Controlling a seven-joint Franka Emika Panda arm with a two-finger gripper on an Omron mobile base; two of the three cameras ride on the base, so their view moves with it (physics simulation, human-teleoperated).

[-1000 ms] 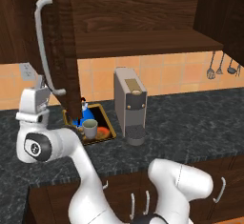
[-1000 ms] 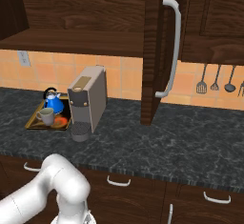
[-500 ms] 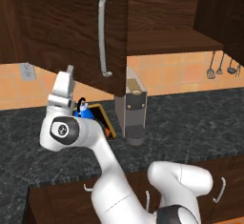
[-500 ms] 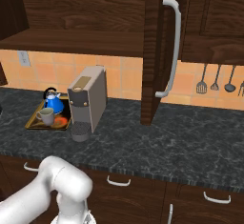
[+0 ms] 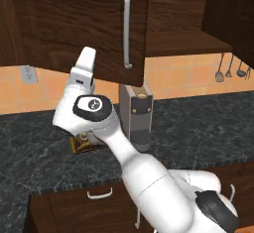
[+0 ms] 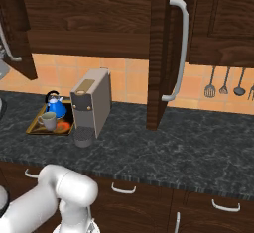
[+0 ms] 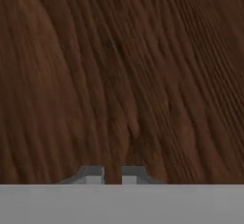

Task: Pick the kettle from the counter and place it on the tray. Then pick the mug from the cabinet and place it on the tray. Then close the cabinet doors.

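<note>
Pressing close against the wooden cabinet door (image 7: pixel 124 75), the gripper (image 7: pixel 112 174) holds nothing, its fingertips (image 7: pixel 94 174) a narrow slit apart.

A kitchen — stone counter (image 6: pixel 198 147), wood cabinet (image 6: pixel 89 14), coffee machine (image 6: pixel 92 103), hanging utensils (image 6: pixel 225 82).

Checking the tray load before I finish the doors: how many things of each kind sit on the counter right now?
Trays: 1, the tray
Kettles: 1, the blue kettle on it
Mugs: 1, the mug on it
Coffee machines: 1, the grey coffee machine beside the tray
Dishes: 1, the orange dish on the tray
Total: 5
</note>
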